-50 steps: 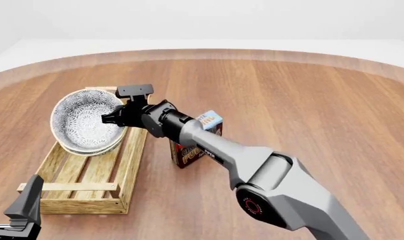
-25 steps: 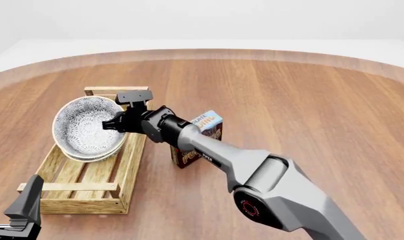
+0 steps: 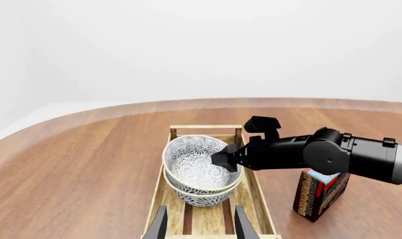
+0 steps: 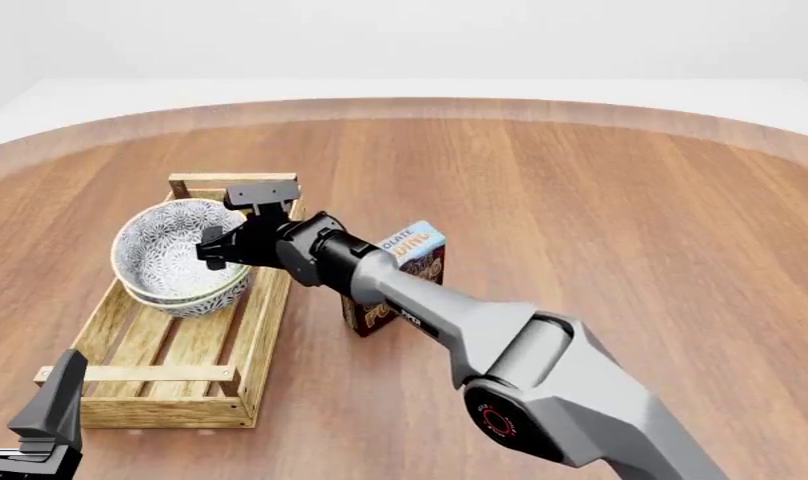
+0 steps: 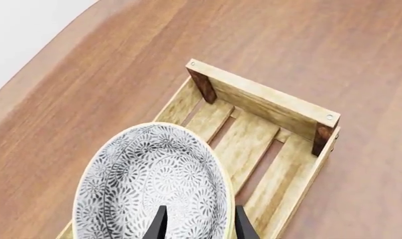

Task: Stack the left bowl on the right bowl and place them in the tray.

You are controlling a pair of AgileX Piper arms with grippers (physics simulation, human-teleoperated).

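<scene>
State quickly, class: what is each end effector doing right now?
Left end effector: open, holding nothing.
Right end effector: open around the rim of the stacked bowls, over the tray.

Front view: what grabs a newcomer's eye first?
The right arm's gripper is open at the rim of the stacked patterned bowls, now inside the wooden tray at left. Just right of the tray stands a chocolate pudding box. The left gripper idles at the near-left corner.

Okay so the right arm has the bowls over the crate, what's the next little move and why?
Probably lift the right gripper away: the stacked bowls look settled inside the tray, nearly level, with its fingers open around the rim.
</scene>
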